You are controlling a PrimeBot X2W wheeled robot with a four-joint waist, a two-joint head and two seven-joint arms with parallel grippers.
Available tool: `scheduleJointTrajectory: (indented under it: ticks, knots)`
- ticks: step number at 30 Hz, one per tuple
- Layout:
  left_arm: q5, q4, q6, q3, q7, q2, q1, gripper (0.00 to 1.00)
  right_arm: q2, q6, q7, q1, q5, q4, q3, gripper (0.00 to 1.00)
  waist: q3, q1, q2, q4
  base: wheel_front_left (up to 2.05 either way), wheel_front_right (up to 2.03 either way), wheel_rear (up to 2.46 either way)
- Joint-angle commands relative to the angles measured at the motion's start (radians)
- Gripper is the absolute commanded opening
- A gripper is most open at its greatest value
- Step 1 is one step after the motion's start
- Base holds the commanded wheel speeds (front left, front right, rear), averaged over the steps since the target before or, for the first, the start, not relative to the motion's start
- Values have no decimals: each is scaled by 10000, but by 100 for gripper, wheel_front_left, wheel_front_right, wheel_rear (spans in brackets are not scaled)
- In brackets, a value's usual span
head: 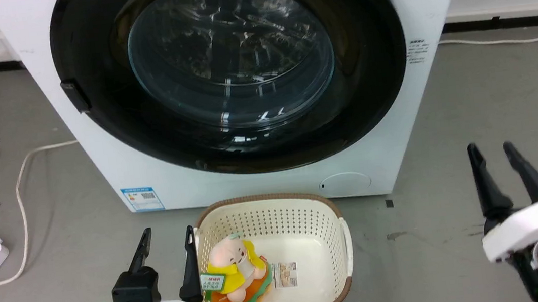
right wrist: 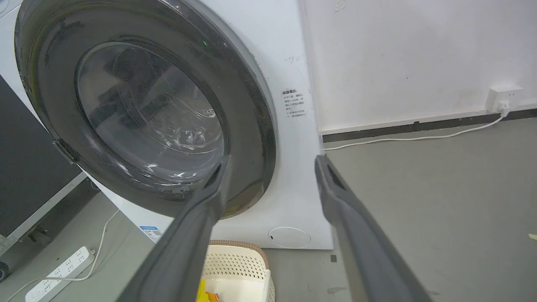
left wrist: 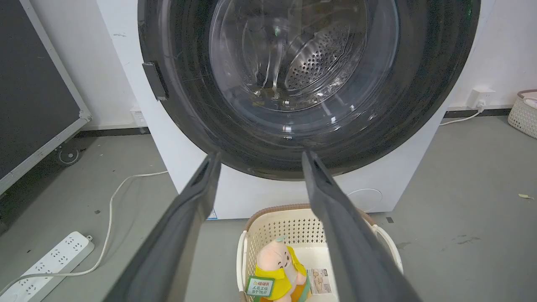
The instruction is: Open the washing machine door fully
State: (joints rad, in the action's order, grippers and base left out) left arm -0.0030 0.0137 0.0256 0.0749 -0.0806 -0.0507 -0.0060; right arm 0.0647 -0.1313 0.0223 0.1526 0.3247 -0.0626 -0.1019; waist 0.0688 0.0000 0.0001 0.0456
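- Door (head: 232,69): fills most of the front of the washer (head: 253,188), straight ahead of the robot. It appears shut, its rim lying against the white panel all round. Opening not yet begun.
- Door, handling: judged rigid and fairly heavy, a glass bowl set in a glossy black ring. The ring looks slick and offers no edge to pinch. The glass should not be struck or levered.
- Door, hold point: a small dark tab (head: 75,96) stands on the left edge of the ring. This is judged to be the pull, with the hinge likely on the right. Hook or pinch there and expect a firm latch before it swings free.
- Basket (head: 344,233): on the floor just in front of the washer, below the door. Whether the swinging door clears its rim cannot be told for certain.
- Right gripper (head: 489,147): low at the right, well apart from the washer, fingers spread, holding nothing.
- Left gripper (head: 167,231): low at the left, just beside the basket, fingers spread, holding nothing. It is the nearer one to the tab.
- Toy (head: 234,271): lies in the basket, no part in this task.
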Motion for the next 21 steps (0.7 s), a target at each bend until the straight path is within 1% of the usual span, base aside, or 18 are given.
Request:
scheduleJointTrajectory:
  ticks: [1,10,17,18,19,20,21]
  knots:
    - [1,-6,79,61,-103,-45,-199,100,40,1,74,319,243,-100,-96,100,86,0,-1,59,0,0,0]
    - [-21,-38,159,264,-291,-53,-407,100,26,1,573,1598,1061,-641,-757,100,518,0,-1,293,0,0,0]
    - [-33,-45,213,426,-438,-62,-539,100,29,2,1047,2745,1526,-1335,-1380,100,854,0,-1,476,0,0,0]
    - [-35,-45,219,453,-458,-63,-559,100,31,2,1113,2901,1564,-1452,-1459,56,898,0,-1,511,0,0,0]
    - [-38,-45,227,479,-479,-63,-581,100,29,2,1179,3068,1618,-1577,-1550,22,945,0,-1,546,0,0,0]
    - [-40,-44,237,503,-500,-64,-605,100,25,2,1250,3245,1682,-1687,-1636,0,993,0,-1,584,0,0,0]
    - [-44,-43,251,521,-521,-64,-629,100,21,2,1336,3423,1761,-1801,-1719,0,1041,0,-1,619,0,0,0]
